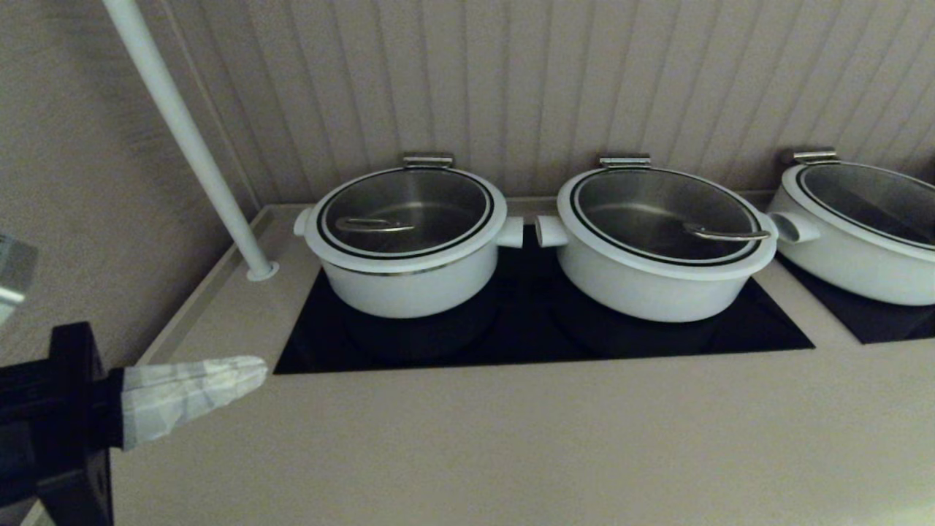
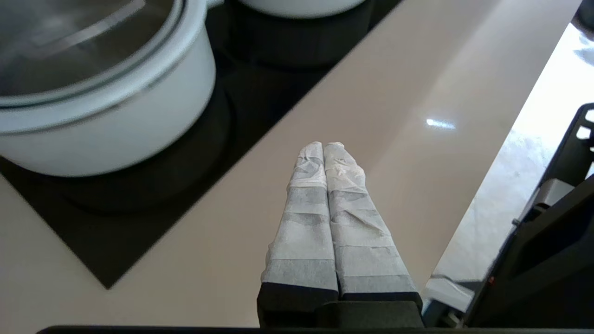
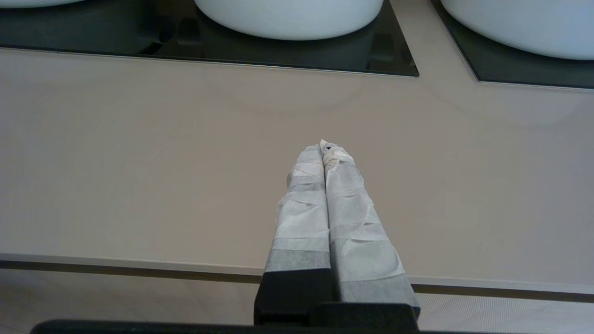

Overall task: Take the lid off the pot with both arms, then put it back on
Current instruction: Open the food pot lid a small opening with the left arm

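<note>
The pot is the leftmost, deepest white pot on the black cooktop. Its glass lid with white rim sits on it, steel wire handle lying on the glass. In the left wrist view the pot and lid show close by. My left gripper is shut and empty over the counter's front left, short of the pot; it also shows in its wrist view. My right gripper is shut and empty above the counter near the front edge, out of the head view.
Two wider white pots with lids stand to the right on black cooktops. A white pole rises at the counter's back left. A ribbed wall stands behind. The beige counter runs along the front.
</note>
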Robot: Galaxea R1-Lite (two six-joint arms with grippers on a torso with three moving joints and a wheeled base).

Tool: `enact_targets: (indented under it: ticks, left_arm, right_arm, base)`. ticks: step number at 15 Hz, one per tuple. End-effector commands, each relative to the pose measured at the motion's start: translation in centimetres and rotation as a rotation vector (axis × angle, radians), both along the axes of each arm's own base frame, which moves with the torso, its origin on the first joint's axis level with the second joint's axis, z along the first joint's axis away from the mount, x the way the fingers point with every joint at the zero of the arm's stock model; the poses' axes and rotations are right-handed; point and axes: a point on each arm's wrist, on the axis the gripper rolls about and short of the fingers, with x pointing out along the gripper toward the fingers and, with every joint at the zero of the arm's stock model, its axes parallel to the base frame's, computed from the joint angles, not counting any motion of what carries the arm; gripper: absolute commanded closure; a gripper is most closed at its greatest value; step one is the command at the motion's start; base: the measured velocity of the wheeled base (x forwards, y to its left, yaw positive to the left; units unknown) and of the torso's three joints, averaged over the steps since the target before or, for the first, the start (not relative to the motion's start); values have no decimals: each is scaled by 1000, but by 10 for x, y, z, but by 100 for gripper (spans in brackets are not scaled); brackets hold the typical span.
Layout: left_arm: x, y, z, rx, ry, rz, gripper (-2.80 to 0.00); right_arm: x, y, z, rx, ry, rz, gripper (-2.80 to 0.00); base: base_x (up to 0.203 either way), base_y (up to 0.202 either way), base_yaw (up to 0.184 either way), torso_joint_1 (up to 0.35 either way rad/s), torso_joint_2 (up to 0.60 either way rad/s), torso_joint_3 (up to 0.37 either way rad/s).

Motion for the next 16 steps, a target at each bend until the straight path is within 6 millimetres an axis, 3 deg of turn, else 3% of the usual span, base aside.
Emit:
enact_targets:
  ticks: [1,5,9,16]
  left_arm:
    - [17,-6,-8,19,58,-6,0]
    - [55,-21,-10,-7,-11,-15,0]
    - [70,-37,-15,3,22,-67,0]
    - [114,-60,-20,15,45,-77,0]
  right_arm:
    - [0,0,0,-1,1,1,0]
    - [0,0,0,-1,1,1,0]
    - [0,0,0,-1,1,1,0]
    - [0,0,0,-1,1,1,0]
  base:
    - [0,0,0,0,0,0]
    - [0,0,0,0,0,0]
    - [0,0,0,0,0,0]
    - [0,0,0,0,0,0]
